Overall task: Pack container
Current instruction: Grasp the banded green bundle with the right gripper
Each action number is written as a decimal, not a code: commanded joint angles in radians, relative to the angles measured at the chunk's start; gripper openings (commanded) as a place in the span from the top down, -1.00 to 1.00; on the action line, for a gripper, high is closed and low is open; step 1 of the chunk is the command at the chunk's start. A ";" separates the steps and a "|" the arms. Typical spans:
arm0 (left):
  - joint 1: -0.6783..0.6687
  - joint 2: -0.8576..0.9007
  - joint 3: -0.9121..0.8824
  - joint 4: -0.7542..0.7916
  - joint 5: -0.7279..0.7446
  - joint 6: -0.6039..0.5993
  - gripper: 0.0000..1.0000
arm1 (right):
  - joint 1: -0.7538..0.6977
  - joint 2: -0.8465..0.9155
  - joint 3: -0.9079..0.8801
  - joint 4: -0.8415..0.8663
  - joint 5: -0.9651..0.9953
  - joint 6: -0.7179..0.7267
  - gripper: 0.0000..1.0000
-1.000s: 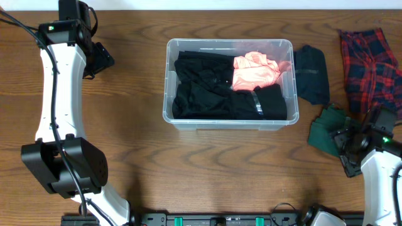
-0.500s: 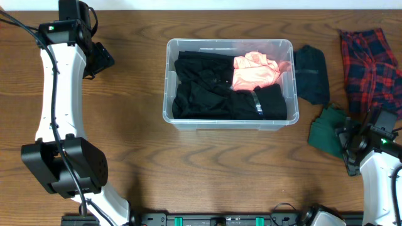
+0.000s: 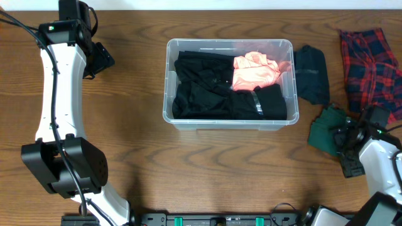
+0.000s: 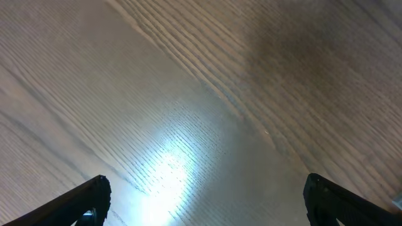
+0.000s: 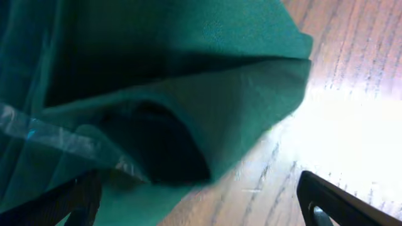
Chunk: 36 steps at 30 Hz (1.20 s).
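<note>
Right end effector [image 3: 343,142] edged onto green cloth [image 3: 323,129]

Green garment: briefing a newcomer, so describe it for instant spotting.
From the clear container, look past its front right corner. The green garment lies by the right end effector. Its neighbours are navy cloth and red plaid cloth; it alone is green.

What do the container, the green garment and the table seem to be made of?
The container looks like clear, glossy hard plastic: the clothes show through its walls. The green garment seems a soft matte fabric; it folds loosely, the fibre unclear. The table shows brown wood grain with a sheen, so wood or wood-look laminate.
</note>
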 commanded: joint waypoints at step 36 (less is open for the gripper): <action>0.004 0.006 -0.005 -0.004 -0.004 -0.002 -0.96 | -0.010 0.121 -0.006 0.151 0.054 -0.237 -0.98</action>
